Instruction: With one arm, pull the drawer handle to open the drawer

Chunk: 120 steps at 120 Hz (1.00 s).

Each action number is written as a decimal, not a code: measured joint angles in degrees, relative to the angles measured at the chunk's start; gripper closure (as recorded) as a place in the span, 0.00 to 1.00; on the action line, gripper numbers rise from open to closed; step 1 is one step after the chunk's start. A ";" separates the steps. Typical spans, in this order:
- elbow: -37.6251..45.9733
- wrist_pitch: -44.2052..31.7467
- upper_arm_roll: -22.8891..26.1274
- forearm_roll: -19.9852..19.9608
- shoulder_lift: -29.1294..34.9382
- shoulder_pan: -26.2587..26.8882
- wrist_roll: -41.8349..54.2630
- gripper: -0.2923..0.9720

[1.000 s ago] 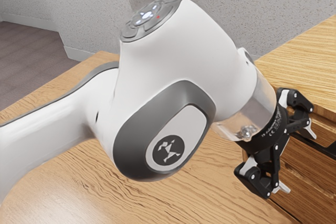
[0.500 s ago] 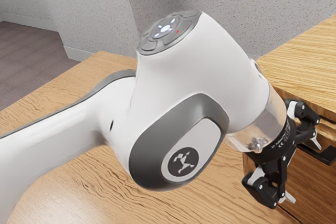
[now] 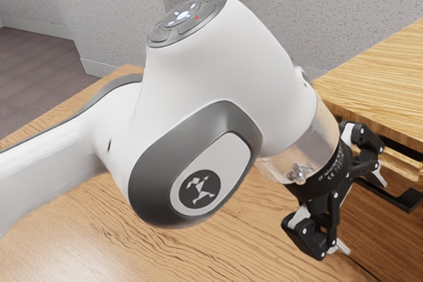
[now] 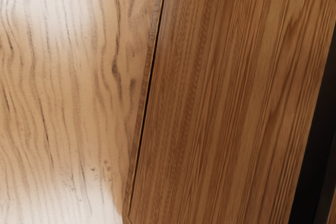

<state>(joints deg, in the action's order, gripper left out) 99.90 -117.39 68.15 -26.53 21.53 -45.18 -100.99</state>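
The wooden cabinet (image 3: 377,90) stands at the exterior view's right. Its top drawer (image 3: 391,239) sits slightly out, with a dark gap under the cabinet top. A black bar handle (image 3: 399,196) runs across the drawer front. My gripper (image 3: 360,211) is open in front of that drawer, its fingers spread wide. The upper fingertip (image 3: 379,176) lies against the near end of the handle; the lower one hangs free below it. In the wrist view, the drawer front (image 4: 231,103) is just under my hand, with a dark strip along one side.
The wooden table (image 3: 99,242) carries the cabinet and stretches to the exterior view's left. My bulky white arm (image 3: 218,130) hides much of the table's middle. A grey speckled wall and a dark floor lie behind.
My hand pushed toward the cabinet, then drew back to the exterior view's left. The drawer front has come out with it, and a dark gap now shows under the cabinet top.
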 joint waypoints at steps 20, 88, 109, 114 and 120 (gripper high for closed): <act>0.23 1.30 -0.15 0.36 0.05 0.12 0.03 0.23; 5.83 2.52 -15.47 3.12 0.69 16.00 0.03 0.23; 6.84 2.22 -17.85 3.94 0.84 20.63 -0.01 0.23; 7.32 2.17 -18.13 4.04 1.02 21.24 -0.02 0.23; 8.01 2.06 -19.55 4.14 1.32 22.80 -0.03 0.23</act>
<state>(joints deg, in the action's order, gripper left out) 107.92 -115.33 48.60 -22.39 22.84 -22.38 -101.02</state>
